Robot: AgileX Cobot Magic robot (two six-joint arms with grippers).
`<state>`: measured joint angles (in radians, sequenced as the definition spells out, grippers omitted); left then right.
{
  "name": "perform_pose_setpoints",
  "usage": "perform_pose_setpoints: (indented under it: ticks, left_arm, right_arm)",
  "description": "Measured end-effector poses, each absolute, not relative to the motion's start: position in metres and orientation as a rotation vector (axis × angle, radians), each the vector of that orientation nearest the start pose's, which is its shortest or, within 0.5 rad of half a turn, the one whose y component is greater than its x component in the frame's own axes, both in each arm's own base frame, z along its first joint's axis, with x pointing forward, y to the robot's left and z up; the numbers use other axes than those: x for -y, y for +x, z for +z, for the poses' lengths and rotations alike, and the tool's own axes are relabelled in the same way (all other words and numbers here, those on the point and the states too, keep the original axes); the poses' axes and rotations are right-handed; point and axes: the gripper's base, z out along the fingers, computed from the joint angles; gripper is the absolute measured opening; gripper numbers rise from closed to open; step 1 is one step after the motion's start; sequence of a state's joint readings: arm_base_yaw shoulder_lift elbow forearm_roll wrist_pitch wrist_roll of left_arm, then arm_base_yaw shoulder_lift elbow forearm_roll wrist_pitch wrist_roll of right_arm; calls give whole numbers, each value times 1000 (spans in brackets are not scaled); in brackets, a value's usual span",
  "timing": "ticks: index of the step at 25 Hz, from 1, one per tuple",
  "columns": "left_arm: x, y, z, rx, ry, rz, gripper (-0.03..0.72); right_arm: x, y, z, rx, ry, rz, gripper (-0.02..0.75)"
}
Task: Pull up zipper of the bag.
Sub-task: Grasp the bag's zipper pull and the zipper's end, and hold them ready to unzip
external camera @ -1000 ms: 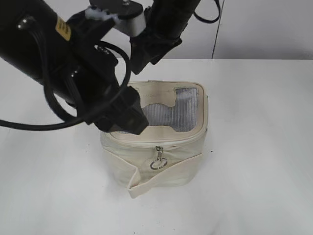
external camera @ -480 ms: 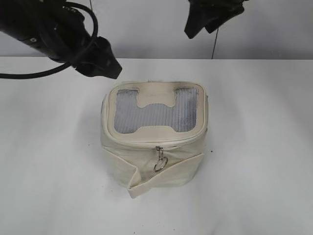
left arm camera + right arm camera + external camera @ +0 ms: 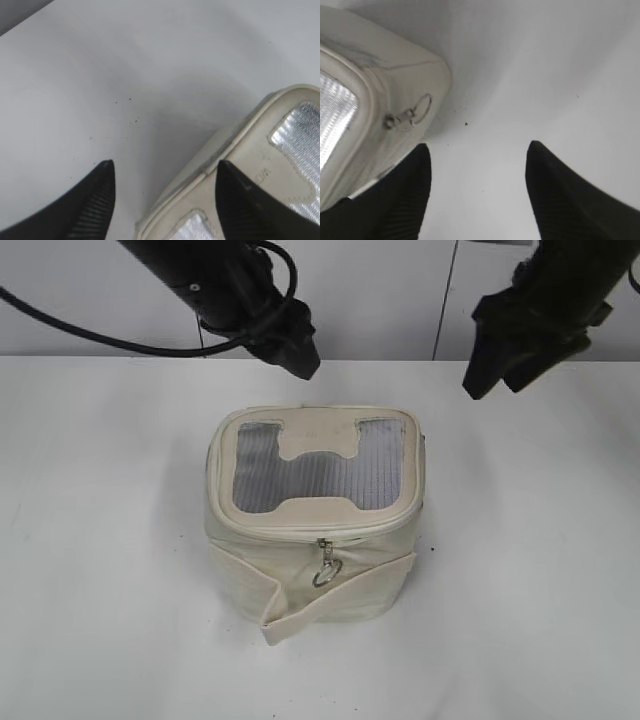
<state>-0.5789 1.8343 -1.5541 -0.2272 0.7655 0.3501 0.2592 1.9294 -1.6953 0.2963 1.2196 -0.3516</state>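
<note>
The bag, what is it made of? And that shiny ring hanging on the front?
The bag looks like soft cream cloth: matte, with folds and stitched seams. Its grey top panel seems a fine woven mesh, from its ribbed lines and slight sheen. The ring and zipper slider look like silvery metal, thin and glinting.

Left arm (image 3: 215,285): matte black, bulky, looping black cable.
Right arm (image 3: 545,310): black, blocky.
Fingers (image 3: 92,207): black, tapered, ribbed inner pads, both grippers alike.
</note>
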Motion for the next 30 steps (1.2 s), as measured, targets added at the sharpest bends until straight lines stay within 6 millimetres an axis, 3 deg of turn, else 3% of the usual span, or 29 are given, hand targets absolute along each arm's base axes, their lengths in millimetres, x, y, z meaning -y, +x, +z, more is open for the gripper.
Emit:
perform_pose_setpoints:
  ticks: [7,15,20,25,27,30]
  left_arm:
    - [277,364,268,-2367,1193,-588,483]
    - [300,380,248,-2380,1342,-758,483]
    - [306,385,234,-2409,1372,-803,483]
    - [310,386,222,-2414,1380,-859,473]
    - [311,385,222,-2413,1382,-882,396]
    - [312,383,223,-2409,1385,-904,176]
  right_arm:
    - [-93,371,253,-2912,-637,448,469]
    - [-92,348,234,-2969,-644,526,469]
    - [-90,336,215,-3014,-624,536,469]
    - [-92,333,210,-3015,-592,579,469]
    - [-93,334,210,-3007,-583,593,469]
    - [-94,334,211,-3003,-579,607,469]
